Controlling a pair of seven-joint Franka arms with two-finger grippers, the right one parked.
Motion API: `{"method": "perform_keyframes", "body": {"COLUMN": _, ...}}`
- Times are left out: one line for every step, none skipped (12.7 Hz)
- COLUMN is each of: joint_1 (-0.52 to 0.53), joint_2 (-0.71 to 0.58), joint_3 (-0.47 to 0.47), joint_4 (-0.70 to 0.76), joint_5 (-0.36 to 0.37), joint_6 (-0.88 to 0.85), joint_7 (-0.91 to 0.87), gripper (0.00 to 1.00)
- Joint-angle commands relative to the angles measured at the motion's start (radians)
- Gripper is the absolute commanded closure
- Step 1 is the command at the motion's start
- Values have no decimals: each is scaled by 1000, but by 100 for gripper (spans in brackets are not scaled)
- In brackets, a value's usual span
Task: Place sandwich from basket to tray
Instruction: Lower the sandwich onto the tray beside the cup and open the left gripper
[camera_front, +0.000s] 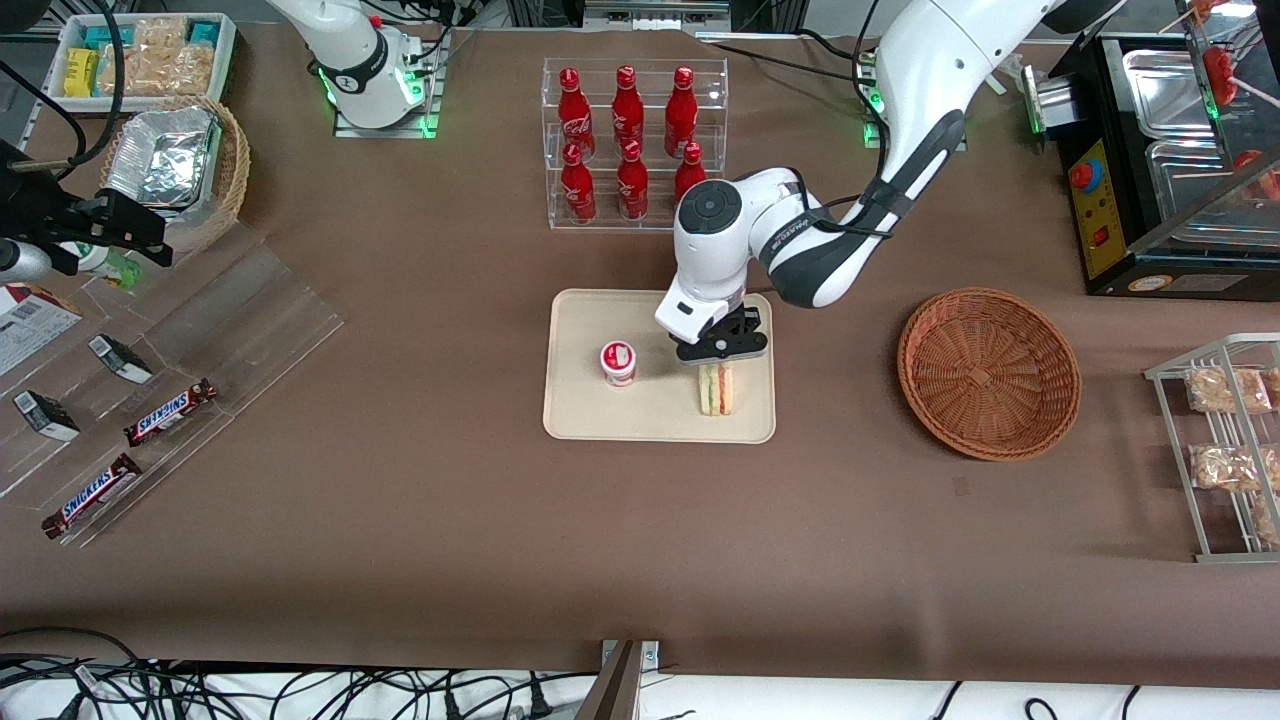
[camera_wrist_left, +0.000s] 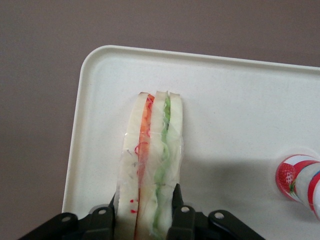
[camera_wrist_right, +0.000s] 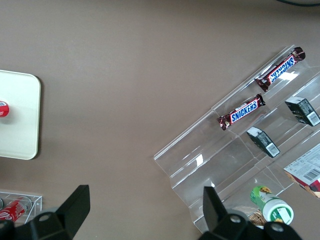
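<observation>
Sandwich (camera_wrist_left: 150, 165), a small clear-wrapped wedge of pale bread with red and green filling layers, is standing on edge on the flat cream-beige rectangular tray (camera_front: 580, 420), near the tray's rim toward the working arm's end. The black two-finger gripper (camera_front: 716, 366) is sitting directly above it, its fingers (camera_wrist_left: 177, 207) pressing both bread faces, so it is closed on the sandwich rather than spread wide. The round reddish-brown woven wicker basket (camera_front: 988, 372) is lying well apart from the tray and is holding nothing visible. A small white cup with a red strawberry lid (camera_front: 618, 362) is standing on the tray beside the sandwich, apart from it.

The step in hand appears to be the release. Doing it well likely means opening gently and lifting straight up, since the slick wrap may cling to the pads and the narrow wedge could tip over. Soft bread is yielding under pressure, while the tray's smooth surface is offering little grip.
</observation>
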Motion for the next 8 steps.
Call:
{"method": "perform_keyframes", "body": {"joint_1": 10, "joint_2": -14, "joint_3": -5, "joint_4": -11, "joint_5": 30, "joint_6": 8, "joint_7": -16, "gripper": 21}}
{"method": "perform_keyframes", "body": {"joint_1": 11, "joint_2": -21, "joint_3": -7, "joint_4": -10, "joint_5": 28, "joint_6": 6, "joint_7": -21, "gripper": 3}}
{"method": "perform_keyframes", "body": {"joint_1": 16, "joint_2": -31, "joint_3": -7, "joint_4": -1, "joint_5": 24, "joint_6": 2, "joint_7": -13, "gripper": 0}}
{"method": "perform_keyframes", "body": {"joint_1": 28, "joint_2": -50, "joint_3": -11, "joint_4": 2, "joint_5": 16, "joint_6": -14, "joint_7": -15, "gripper": 0}}
{"method": "perform_keyframes", "body": {"joint_1": 28, "joint_2": -71, "joint_3": -14, "joint_4": 12, "joint_5": 4, "joint_6": -49, "joint_7": -15, "gripper": 0}}
{"method": "perform_keyframes", "body": {"joint_1": 28, "joint_2": -89, "joint_3": -17, "joint_4": 33, "joint_5": -22, "joint_6": -81, "joint_7": -13, "gripper": 0}}
{"method": "perform_keyframes", "body": {"joint_1": 28, "joint_2": -103, "joint_3": -18, "joint_4": 60, "joint_5": -62, "joint_6": -116, "joint_7": -4, "gripper": 0}}
{"method": "perform_keyframes", "body": {"joint_1": 28, "joint_2": -105, "joint_3": -18, "joint_4": 100, "joint_5": -76, "joint_6": -159, "joint_7": 2, "gripper": 0}}
